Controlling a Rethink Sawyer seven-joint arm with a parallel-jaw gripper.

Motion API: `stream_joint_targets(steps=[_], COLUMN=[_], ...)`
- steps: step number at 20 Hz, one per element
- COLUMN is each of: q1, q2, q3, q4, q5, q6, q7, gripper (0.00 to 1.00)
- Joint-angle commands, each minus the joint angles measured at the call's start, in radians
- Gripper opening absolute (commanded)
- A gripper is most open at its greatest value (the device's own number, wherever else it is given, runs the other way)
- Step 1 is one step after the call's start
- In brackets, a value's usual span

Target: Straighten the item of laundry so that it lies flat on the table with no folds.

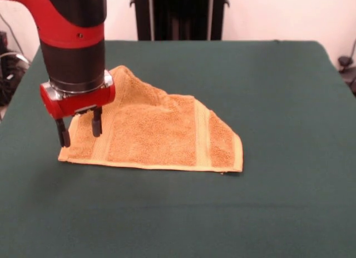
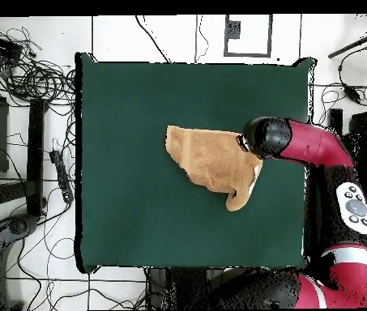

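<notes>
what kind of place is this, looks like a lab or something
Most likely a robotics lab or test room. A red and black arm works over a table covered in green cloth holding only a towel, and loose cables lie on the pale tiled floor around it.

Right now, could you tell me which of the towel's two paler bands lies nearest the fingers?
The band at the front view's left end of the towel, just beside the open fingers; the other band runs well to the right.
</notes>
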Motion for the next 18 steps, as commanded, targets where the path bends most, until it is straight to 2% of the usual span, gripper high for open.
stream_joint_targets(steps=[1, 8, 18], q1=[0.023, 0.047, 0.028], q2=[0.055, 0.107, 0.181], q3=[0.009, -0.051, -0.052], q4=[0.096, 0.014, -0.08], q5=[-0.069, -0.071, -0.105], q6=[0.101, 0.206, 0.237], q7=[0.0, 0.009, -0.012], gripper=[1.0, 1.0, 1.0])
